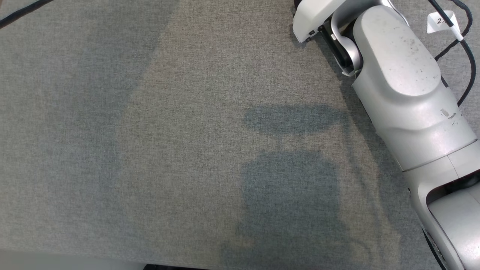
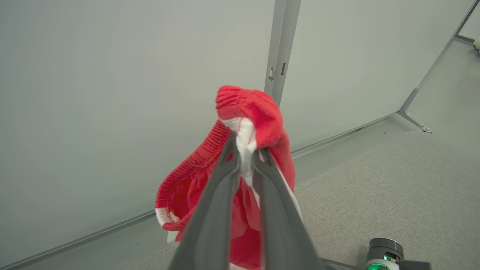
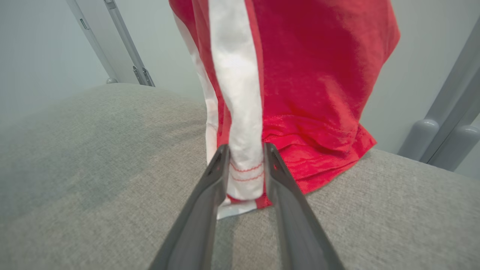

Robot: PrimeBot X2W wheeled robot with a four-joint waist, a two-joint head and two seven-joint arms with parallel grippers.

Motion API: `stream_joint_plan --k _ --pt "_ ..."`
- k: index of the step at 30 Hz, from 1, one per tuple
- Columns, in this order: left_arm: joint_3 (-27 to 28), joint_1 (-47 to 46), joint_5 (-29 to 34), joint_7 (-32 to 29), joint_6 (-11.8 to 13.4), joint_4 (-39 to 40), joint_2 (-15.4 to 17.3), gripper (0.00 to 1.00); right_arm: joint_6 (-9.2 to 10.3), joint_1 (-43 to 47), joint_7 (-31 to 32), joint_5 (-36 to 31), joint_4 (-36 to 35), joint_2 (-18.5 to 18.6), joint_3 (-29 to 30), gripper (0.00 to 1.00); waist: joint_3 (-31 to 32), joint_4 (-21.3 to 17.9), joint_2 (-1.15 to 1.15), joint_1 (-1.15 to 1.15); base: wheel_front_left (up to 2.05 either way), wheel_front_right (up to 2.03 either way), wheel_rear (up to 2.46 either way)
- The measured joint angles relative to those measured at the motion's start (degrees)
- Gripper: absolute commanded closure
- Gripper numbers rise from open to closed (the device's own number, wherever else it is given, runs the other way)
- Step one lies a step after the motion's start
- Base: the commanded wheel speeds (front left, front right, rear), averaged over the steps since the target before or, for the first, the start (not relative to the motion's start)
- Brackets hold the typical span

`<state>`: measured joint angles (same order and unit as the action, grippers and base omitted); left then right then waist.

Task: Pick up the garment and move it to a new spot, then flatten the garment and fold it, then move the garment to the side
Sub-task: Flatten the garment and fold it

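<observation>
The garment [image 2: 258,112] is red cloth with white side stripes and a ribbed waistband. My left gripper [image 2: 245,150] is shut on a bunched part of the waistband and holds it up in front of a pale wall. In the right wrist view the garment [image 3: 318,75] hangs down, and its lower hem rests on the grey cloth-covered table [image 3: 93,150]. My right gripper [image 3: 244,148] stands open, one finger on each side of the white stripe near the hem. The fingers lie close against the stripe's edges, and the cloth between them is not bunched.
In the head view my pale right forearm [image 1: 405,86] reaches up along the right edge over the grey table [image 1: 168,150]. A black cable [image 1: 465,56] with a white tag [image 1: 440,20] lies at the top right. Pale wall panels and a metal post [image 2: 281,45] stand behind the table.
</observation>
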<state>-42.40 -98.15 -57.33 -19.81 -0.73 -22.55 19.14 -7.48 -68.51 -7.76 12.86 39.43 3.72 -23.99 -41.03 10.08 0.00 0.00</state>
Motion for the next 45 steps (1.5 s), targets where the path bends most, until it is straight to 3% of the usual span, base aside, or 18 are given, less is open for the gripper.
stream_joint_plan --k 2,9,13,20,24,30,35,45 --pt "-0.03 0.0 0.0 -0.27 0.21 0.15 0.24 1.0 0.0 -0.16 -0.73 0.01 0.37 -0.21 0.0 1.0 -0.15 -0.03 0.0 0.0 0.0 0.0 0.0" --pt "0.13 0.0 0.49 -0.77 1.02 -0.21 2.74 1.0 -0.01 -1.27 -0.79 3.59 -0.54 -0.23 -0.78 1.0 -0.41 -1.4 0.0 0.0 0.0 0.0 0.0" --pt "1.51 -0.35 0.45 -0.69 1.75 -1.05 4.01 1.0 -0.01 -5.27 2.15 6.56 -5.91 4.02 0.02 1.0 -0.21 -2.8 0.0 0.0 0.0 0.0 0.0" --pt "1.8 -1.08 -0.12 -0.03 1.27 -0.71 3.28 1.0 0.0 -11.85 11.79 12.8 -19.98 13.13 4.37 1.0 1.12 -4.24 0.0 0.0 0.0 0.0 0.0" --pt "1.75 -0.37 -0.63 -0.25 1.29 -0.62 3.35 1.0 -0.01 -14.57 18.41 14.67 -26.55 16.6 7.44 1.0 3.44 -5.0 0.0 0.0 0.0 0.0 0.0" --pt "2.86 -2.12 -1.26 -1.04 2.31 -0.85 3.7 1.0 -0.01 -19.5 24.8 13.65 -28.28 18.31 10.93 1.0 4.04 -6.09 0.0 0.0 0.0 0.0 0.0" --pt "3.5 -7.03 1.37 2.41 3.2 -4.53 3.54 1.0 -0.03 -28.07 26.76 9.7 -23.08 16.62 13.49 1.0 1.37 -6.58 0.0 0.0 0.0 0.0 0.0" --pt "3.45 -16.89 7.99 17.23 0.08 -17.47 -0.87 1.0 -0.08 -44.04 15.16 -3.12 -4.89 7.55 20.01 1.0 -5.24 -5.66 0.0 0.0 0.0 0.0 0.0"
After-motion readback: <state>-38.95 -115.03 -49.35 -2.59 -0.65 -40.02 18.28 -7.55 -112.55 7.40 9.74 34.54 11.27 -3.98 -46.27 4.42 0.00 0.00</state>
